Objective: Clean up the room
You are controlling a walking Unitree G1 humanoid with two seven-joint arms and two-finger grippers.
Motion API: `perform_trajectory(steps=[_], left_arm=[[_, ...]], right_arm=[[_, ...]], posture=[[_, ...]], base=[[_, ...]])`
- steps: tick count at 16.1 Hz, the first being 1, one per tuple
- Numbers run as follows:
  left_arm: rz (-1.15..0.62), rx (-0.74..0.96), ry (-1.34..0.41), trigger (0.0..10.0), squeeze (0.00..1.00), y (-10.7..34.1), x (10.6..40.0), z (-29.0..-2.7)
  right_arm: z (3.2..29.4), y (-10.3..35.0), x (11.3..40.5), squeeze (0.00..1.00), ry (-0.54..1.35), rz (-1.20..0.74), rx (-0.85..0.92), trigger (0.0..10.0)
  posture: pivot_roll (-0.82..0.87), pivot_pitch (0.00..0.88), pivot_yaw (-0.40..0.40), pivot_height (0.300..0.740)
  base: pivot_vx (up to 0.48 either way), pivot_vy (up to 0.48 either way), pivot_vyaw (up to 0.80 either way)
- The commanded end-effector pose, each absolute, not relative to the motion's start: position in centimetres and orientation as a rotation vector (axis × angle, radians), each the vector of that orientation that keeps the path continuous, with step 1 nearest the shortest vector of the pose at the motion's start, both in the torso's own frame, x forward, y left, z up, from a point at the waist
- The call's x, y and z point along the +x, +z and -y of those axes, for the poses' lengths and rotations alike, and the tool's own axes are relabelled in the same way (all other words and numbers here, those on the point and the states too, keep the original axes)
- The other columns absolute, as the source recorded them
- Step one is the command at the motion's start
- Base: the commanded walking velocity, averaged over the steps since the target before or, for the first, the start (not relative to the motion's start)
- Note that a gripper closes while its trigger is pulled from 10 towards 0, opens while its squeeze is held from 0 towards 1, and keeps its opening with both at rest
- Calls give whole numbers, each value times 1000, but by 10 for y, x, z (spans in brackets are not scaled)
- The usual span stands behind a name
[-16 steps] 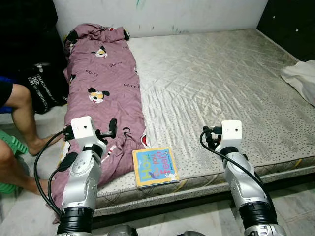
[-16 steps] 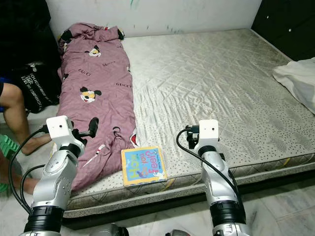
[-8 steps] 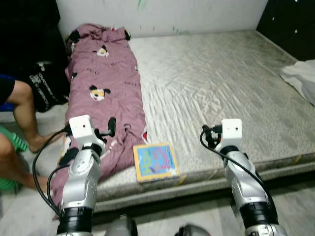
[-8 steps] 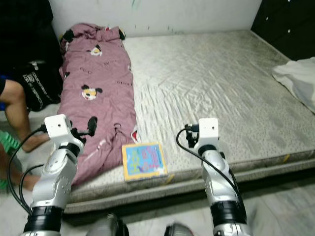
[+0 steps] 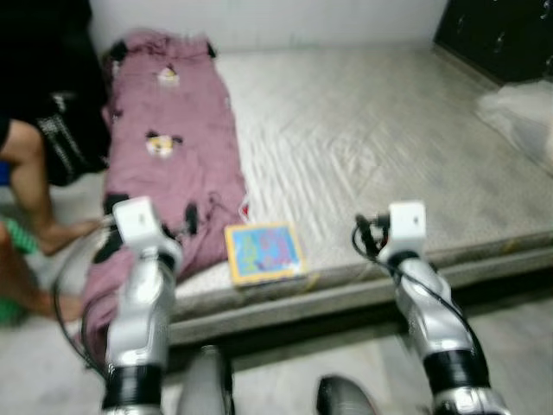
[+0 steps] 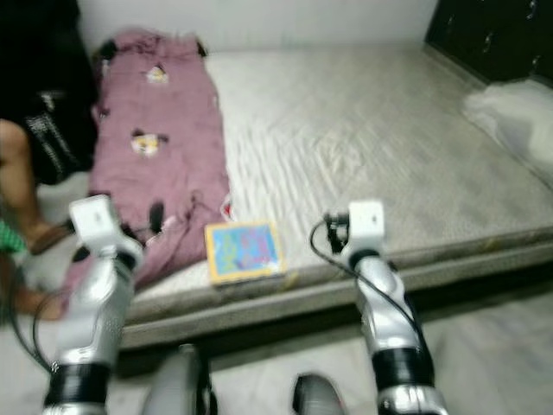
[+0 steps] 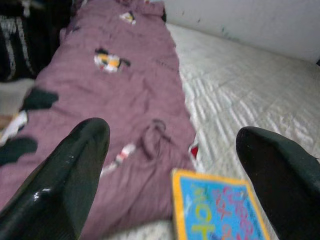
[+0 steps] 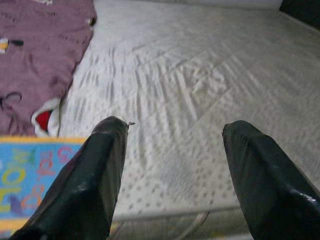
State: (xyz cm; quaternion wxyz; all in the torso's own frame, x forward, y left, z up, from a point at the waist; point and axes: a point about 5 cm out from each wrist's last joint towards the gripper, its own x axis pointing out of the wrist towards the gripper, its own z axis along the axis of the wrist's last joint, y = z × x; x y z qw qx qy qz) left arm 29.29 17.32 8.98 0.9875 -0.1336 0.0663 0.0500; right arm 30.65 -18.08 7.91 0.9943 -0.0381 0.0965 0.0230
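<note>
A picture book [image 5: 263, 252] with a blue cover and yellow border lies flat near the front edge of the bare grey mattress [image 5: 371, 130]. A purple cartoon-print blanket [image 5: 177, 156] stretches along the mattress's left side, just left of the book. My left gripper [image 7: 172, 129] is open, held over the blanket's lower end with the book [image 7: 220, 210] to its right. My right gripper [image 8: 175, 124] is open, hovering over the mattress right of the book [image 8: 30, 172]. Both eye views are blurred.
A person [image 5: 39, 164] sits left of the bed, one leg stretched toward the blanket. A white cloth [image 5: 518, 108] lies at the mattress's far right. A dark cabinet [image 5: 501, 35] stands at the back right. Pale floor [image 5: 285, 380] runs along the bed's front.
The whole picture has shifted and blurred: the bed now sits higher in view and more floor shows, so the camera has moved. Both arms have moved lower, grippers still open.
</note>
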Motion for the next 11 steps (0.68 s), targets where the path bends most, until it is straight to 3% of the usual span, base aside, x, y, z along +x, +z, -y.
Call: perform_trajectory(steps=[1,3,8,11], left_arm=[[-132,-268,115,10000,0,91,293,-178],[-138,-274,136,10000,0,90,293,-180],[-123,-295,134,10000,0,92,292,-181],[-121,-299,128,10000,0,92,291,-180]], right_arm=[[179,75,305,0,54,-214,-71,10000],[178,75,306,0,66,-217,-71,10000],[176,75,307,0,95,-220,-82,10000],[171,77,306,0,133,-195,-105,10000]], posture=[[4,28,-11,614],[5,30,-12,589],[5,36,-18,589],[6,33,-17,589]], base=[[0,0,0],[0,0,0],[0,0,0],[244,0,800]])
